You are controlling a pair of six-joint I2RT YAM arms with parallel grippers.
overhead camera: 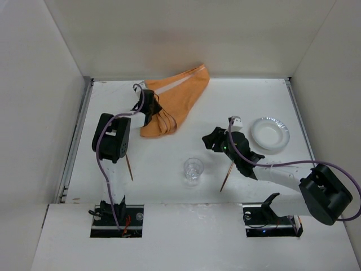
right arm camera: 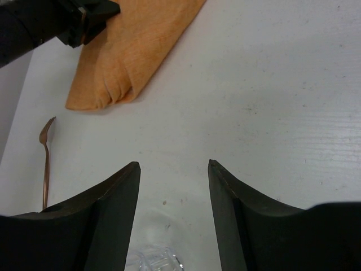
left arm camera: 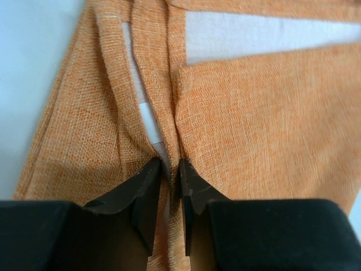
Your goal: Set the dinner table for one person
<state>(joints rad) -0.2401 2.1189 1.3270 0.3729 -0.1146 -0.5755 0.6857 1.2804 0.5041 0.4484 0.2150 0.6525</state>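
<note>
We found the crumpled orange woven cloth placemat (left arm camera: 248, 130) coarse and matt, its threads plainly visible, while the large flat white tabletop of the dinner table (right arm camera: 282, 84) beneath it was matt and smooth, with a faint grain. The thin rail (overhead camera: 73, 148) along its left edge looked like dull metal. The slim copper-coloured utensil (right arm camera: 46, 155) had a metallic sheen, the small clear cup (overhead camera: 193, 169) was glossy and transparent, and the round white plate (overhead camera: 270, 133) shone at its rim.

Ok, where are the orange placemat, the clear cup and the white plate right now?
orange placemat (overhead camera: 181, 97), top external view, flat open part of the cloth.
clear cup (overhead camera: 193, 169), top external view, middle of its mouth.
white plate (overhead camera: 269, 134), top external view, centre of its well.
</note>
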